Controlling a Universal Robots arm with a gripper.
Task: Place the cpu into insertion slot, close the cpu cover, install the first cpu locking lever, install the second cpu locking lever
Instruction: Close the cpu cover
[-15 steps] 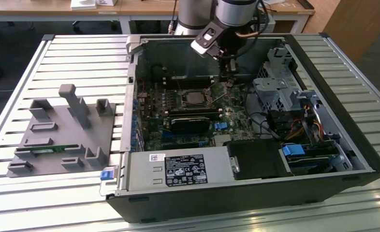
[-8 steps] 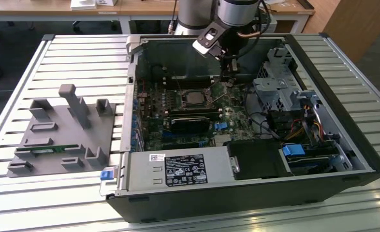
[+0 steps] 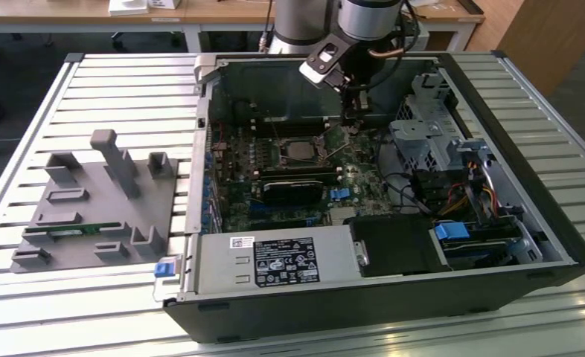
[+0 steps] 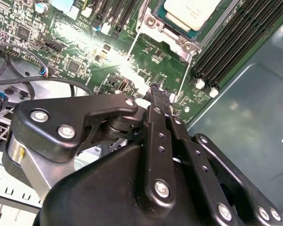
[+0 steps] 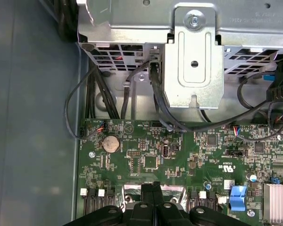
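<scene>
My jaws are pinched shut on nothing, tips low beside the lever (image 4: 184, 75), one blunt pusher I reckon; cpu (image 4: 191, 12) already seated in the board (image 4: 85, 61), top right in the second wrist view

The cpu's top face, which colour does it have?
Pale silver-grey, nearly white under the light. The cpu shows best in the second wrist view.

A grey moulded fixture (image 3: 84, 216) sits on the slatted tabletop (image 3: 123, 82) beside the open computer case (image 3: 372, 312), whose motherboard (image 5: 151, 155) carries a coin-cell battery (image 5: 111, 143).
</scene>
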